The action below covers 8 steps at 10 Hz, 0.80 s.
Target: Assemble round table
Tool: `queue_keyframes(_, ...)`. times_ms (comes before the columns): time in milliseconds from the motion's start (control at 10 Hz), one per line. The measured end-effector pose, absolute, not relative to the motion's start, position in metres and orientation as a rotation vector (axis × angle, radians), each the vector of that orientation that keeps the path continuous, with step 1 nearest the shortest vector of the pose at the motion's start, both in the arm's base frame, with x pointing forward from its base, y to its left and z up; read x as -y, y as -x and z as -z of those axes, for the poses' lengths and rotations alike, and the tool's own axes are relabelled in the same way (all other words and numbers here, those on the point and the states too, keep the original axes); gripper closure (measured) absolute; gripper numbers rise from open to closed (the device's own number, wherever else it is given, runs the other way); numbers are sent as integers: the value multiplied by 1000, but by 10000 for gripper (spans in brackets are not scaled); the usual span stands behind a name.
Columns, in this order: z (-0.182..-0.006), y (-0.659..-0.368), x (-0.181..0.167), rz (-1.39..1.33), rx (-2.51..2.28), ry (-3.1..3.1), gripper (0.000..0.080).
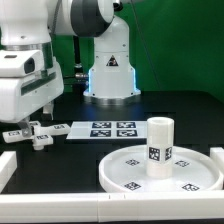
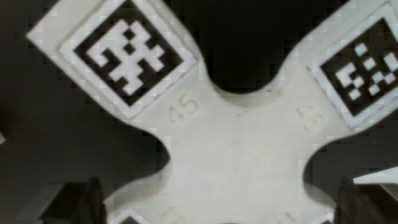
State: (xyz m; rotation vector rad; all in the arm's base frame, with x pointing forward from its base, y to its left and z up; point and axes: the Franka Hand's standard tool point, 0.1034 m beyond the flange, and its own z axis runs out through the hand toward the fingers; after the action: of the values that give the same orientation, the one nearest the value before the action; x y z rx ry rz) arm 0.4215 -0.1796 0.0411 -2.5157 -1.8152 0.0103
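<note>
The cross-shaped foot piece (image 1: 36, 134) lies flat on the black table at the exterior view's left. It fills the wrist view (image 2: 222, 130), with two tagged arms spreading away. My gripper (image 1: 42, 118) hangs right over it, lowered close to the table. In the wrist view the gripper (image 2: 217, 206) is open, with a dark finger on each side of the foot's middle and a narrow gap at each side. The round disc (image 1: 200, 172) lies at the exterior view's right. The short cylinder leg (image 1: 160, 145) stands upright on its middle.
The marker board (image 1: 112, 128) lies beside the foot piece, in front of the robot base (image 1: 110, 75). White border rails (image 1: 60, 205) run along the front and sides of the table. A green backdrop stands behind.
</note>
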Motion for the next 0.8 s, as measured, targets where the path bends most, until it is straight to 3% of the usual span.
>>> queue_keyframes(800, -33, -419, 183, -23, 1737, 2557, 150)
